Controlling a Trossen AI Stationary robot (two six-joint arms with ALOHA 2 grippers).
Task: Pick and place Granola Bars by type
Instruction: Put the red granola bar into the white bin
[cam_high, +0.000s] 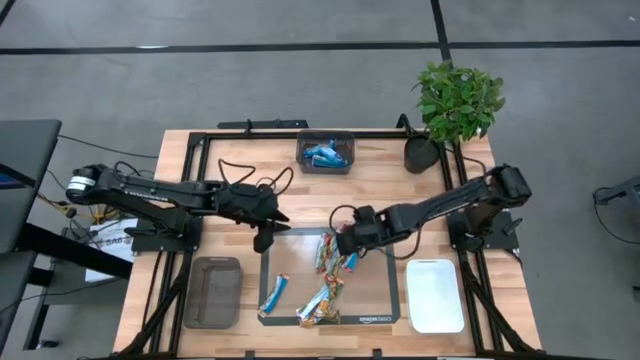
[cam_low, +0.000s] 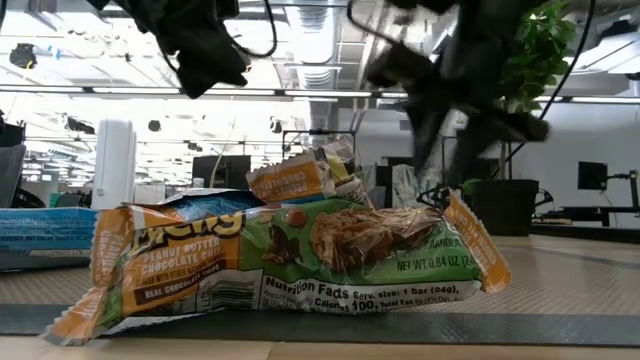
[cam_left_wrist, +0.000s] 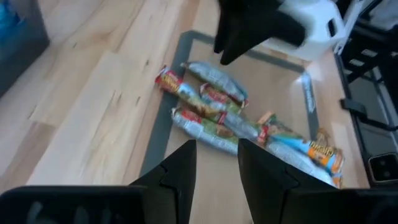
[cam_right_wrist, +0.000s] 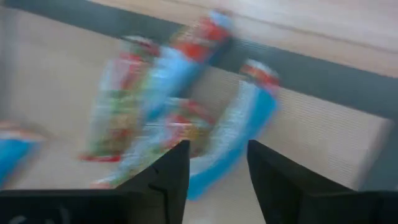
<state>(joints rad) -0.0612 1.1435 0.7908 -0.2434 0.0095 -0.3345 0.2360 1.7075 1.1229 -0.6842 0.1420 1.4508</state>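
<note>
Right hand, fingers parted and empty, hovers at frame centre just above the granola bars; left hand is narrowly parted.

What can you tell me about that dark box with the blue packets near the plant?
The dark bin is a small rectangular tray with low walls, seemingly plastic. It sits flat at the far edge of the wooden table, left of the potted plant. Several blue-wrapped bars lie inside. Neither robot hand touches it.
</note>
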